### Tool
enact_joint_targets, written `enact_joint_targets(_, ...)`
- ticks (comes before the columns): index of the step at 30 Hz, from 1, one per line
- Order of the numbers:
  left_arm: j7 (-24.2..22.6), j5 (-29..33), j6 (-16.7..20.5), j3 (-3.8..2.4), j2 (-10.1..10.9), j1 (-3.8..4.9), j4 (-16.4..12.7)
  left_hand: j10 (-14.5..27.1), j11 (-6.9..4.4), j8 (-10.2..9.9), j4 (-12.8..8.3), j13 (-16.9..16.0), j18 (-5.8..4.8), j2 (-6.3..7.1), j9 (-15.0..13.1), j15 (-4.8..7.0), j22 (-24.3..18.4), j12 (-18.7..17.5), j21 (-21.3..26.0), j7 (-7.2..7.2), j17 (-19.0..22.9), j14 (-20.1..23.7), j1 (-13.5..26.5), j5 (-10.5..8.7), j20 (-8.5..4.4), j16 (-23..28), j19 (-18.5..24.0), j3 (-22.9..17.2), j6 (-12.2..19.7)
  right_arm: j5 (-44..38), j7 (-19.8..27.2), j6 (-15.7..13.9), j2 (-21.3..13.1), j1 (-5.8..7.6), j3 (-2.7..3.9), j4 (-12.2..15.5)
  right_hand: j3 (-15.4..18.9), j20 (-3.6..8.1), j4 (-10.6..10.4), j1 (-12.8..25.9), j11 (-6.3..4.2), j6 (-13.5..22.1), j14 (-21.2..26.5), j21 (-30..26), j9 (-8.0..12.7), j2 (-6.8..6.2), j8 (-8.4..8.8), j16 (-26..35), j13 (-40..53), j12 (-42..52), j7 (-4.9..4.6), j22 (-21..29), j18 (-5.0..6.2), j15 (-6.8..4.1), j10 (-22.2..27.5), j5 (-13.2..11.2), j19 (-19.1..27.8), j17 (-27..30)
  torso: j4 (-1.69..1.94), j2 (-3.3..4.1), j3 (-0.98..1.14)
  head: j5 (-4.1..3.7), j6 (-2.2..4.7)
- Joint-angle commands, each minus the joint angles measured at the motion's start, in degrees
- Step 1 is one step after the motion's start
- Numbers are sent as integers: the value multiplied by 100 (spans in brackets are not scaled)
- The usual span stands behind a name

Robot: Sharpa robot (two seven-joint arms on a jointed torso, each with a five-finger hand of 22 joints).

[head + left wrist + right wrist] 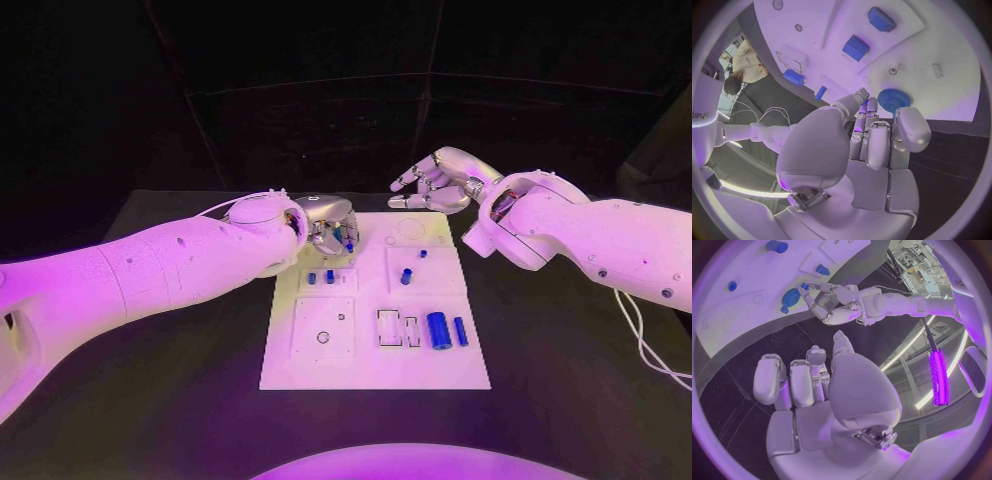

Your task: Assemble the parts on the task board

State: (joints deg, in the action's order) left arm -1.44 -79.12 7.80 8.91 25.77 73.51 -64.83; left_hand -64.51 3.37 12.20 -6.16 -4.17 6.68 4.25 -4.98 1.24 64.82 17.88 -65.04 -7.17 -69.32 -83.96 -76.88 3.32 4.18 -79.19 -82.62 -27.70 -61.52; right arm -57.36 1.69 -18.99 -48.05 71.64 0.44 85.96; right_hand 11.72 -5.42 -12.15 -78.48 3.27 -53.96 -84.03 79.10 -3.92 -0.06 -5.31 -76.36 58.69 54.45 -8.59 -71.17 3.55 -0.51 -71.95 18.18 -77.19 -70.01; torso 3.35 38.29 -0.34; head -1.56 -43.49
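The white task board [372,365] lies mid-table. My left hand [329,225] hangs over its far left corner, fingers closed and pointing down. A blue gear [893,99] lies flat on the board there, and a small blue piece is held between the fingertips [869,106] and the thumb. The right wrist view shows the same left hand [832,302] beside the gear [790,297]. My right hand [440,180] hovers just past the board's far edge, fingers loosely spread and holding nothing. Two blue cylinders [438,330] lie in the board's near right part.
Two small blue blocks [320,277] stand left of centre on the board, and small blue pegs [408,275] sit right of centre. A rectangular slot [389,326] lies beside the cylinders. Black tabletop [173,380] surrounds the board on all sides.
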Motion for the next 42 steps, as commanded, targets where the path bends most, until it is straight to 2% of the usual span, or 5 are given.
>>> enact_joint_targets(1,-101,331,170,-78,141,18,-179,-14,22,-42,4,5,-98,24,4,1,15,-37,-40,-30,12,-230,56,-29,14,-2,-29,-38,-15,7,54,-7,-3,11,3,-3,23,-5,2,-13,6,-21,-193,-20,-6,62,-21,15,5,19,23,2,86,-43,5,20,31,-6,20,-24,-6,11,-3)
enact_joint_targets(7,-41,444,0,-168,443,36,-430,-43,15,-46,6,3,-98,40,1,4,24,-53,-46,-20,18,-229,87,-29,17,-3,-29,-40,-41,7,52,3,-9,11,3,-14,23,-5,2,-13,6,-21,-193,-20,-6,62,-21,15,5,19,23,2,86,-43,5,20,31,-6,40,-39,-13,13,-7)
enact_joint_targets(17,192,490,-551,-173,676,43,-431,-79,7,-67,31,5,-101,87,0,10,55,-102,-70,-1,49,-223,175,-36,18,4,-29,-22,-73,7,48,11,-10,10,3,-23,23,-5,2,-13,6,-21,-193,-20,-6,62,-21,15,5,19,23,2,86,-43,5,20,31,-6,49,-34,-14,47,-18)
enact_joint_targets(26,304,452,-686,-124,629,-14,-233,-96,5,-108,51,12,-100,146,9,13,63,-167,-69,8,92,-213,251,-36,16,18,-21,7,-75,7,36,9,-10,10,3,-17,29,-4,1,-16,5,-23,-194,-21,-7,69,-24,15,7,25,24,2,86,-44,1,22,29,-7,26,-29,-10,122,-17)
enact_joint_targets(42,369,421,-559,-67,477,-151,2,-93,7,-129,59,15,-103,157,16,11,79,-194,-81,7,108,-210,269,-35,17,23,-23,7,-65,7,22,-4,-12,10,3,-4,29,-4,1,-16,5,-23,-194,-21,-7,69,-24,15,7,25,24,2,86,-44,1,22,29,-7,32,-35,-10,92,-23)
